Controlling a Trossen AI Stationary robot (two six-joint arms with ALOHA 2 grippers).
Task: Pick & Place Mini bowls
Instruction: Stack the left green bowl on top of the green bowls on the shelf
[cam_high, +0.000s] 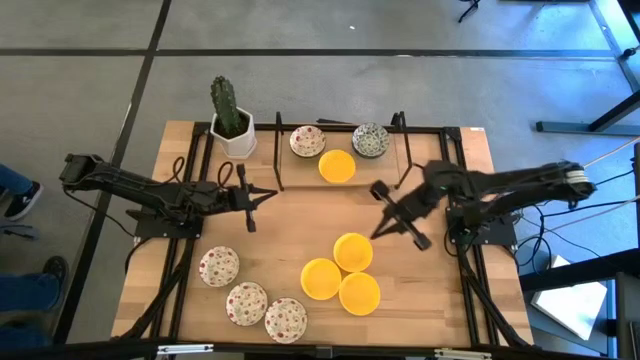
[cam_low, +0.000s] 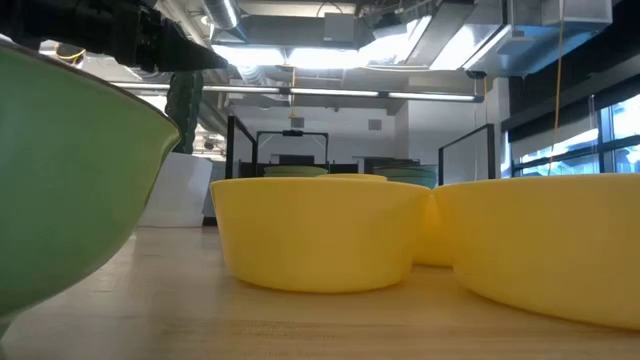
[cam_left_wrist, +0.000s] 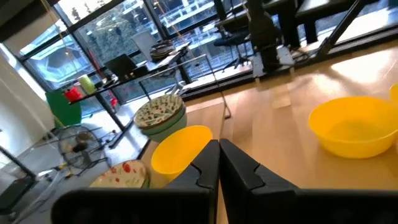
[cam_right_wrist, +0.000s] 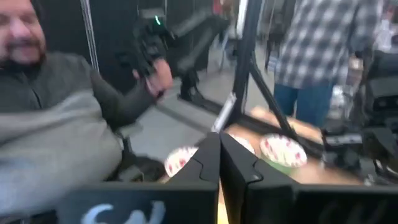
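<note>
Even, bright overhead light falls on the pale wooden desk (cam_high: 300, 230), with soft, short shadows. The low view shows glaring ceiling strip lights (cam_low: 330, 55) and a blurred near green bowl (cam_low: 60, 170). The right wrist view is motion-smeared.

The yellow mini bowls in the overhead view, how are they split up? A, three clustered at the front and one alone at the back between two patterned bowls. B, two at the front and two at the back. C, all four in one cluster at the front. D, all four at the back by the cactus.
A: three yellow mini bowls huddle at the front, and a lone yellow bowl sits at the back between two patterned bowls.
</note>
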